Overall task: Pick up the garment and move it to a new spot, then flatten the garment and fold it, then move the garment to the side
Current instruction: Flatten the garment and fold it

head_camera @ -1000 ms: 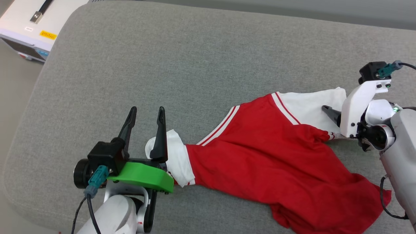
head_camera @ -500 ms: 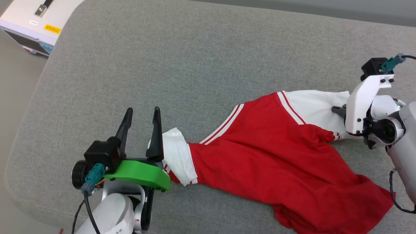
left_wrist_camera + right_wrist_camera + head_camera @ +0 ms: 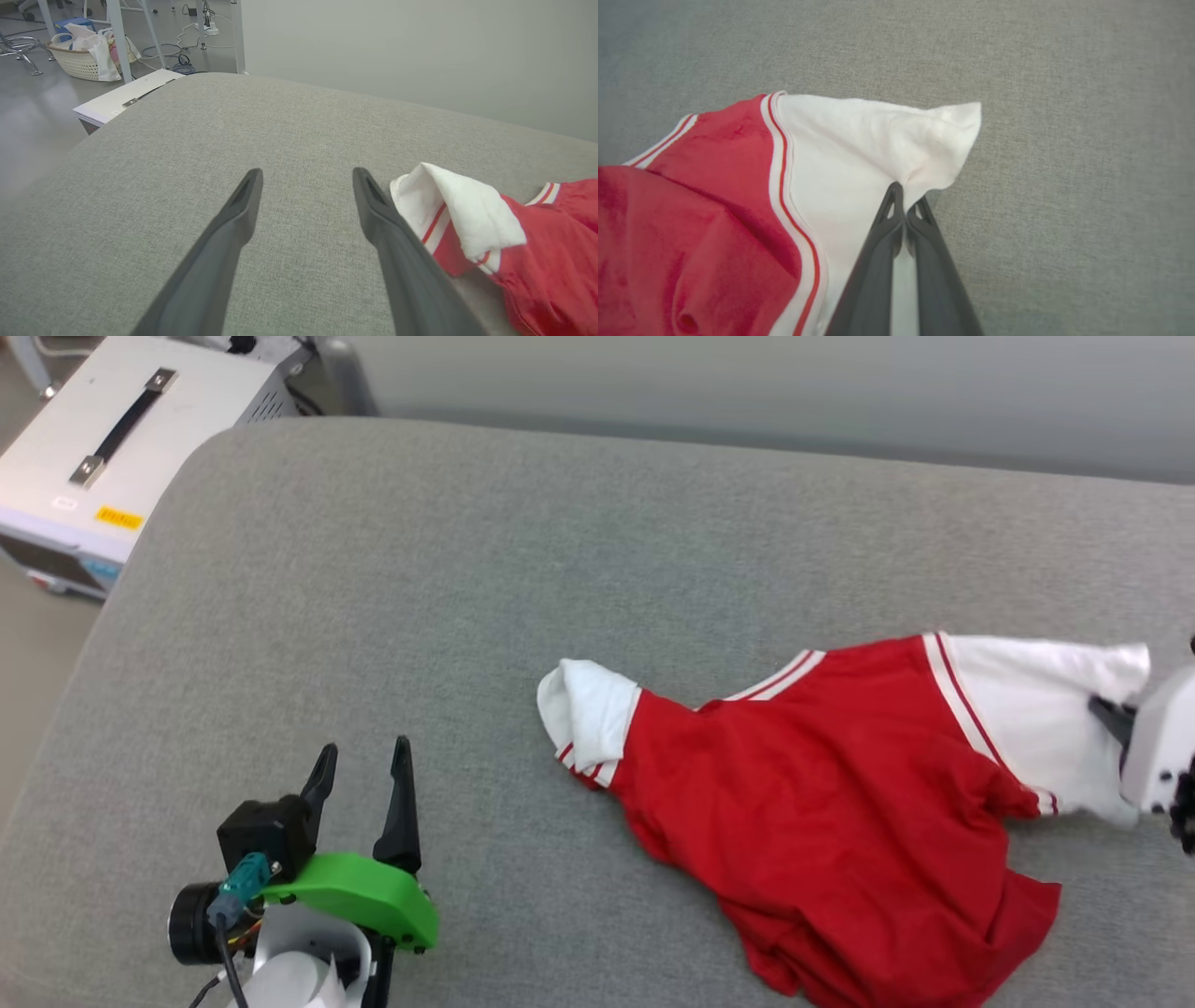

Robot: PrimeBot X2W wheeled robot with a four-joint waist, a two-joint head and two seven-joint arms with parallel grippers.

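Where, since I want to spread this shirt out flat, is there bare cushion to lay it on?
Most of the grey cushion is bare: everything from the left gripper to the far edge, and the gap between that gripper and the garment. The right side is crowded, where the right gripper pinches its white sleeve.

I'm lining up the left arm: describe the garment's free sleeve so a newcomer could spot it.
On the grey cushion, the red garment lies toward the right. Its free sleeve is the white folded end pointing left, nearest the open left gripper. Unlike the other white sleeve, pinched between the fingers of the right gripper, nothing holds it.
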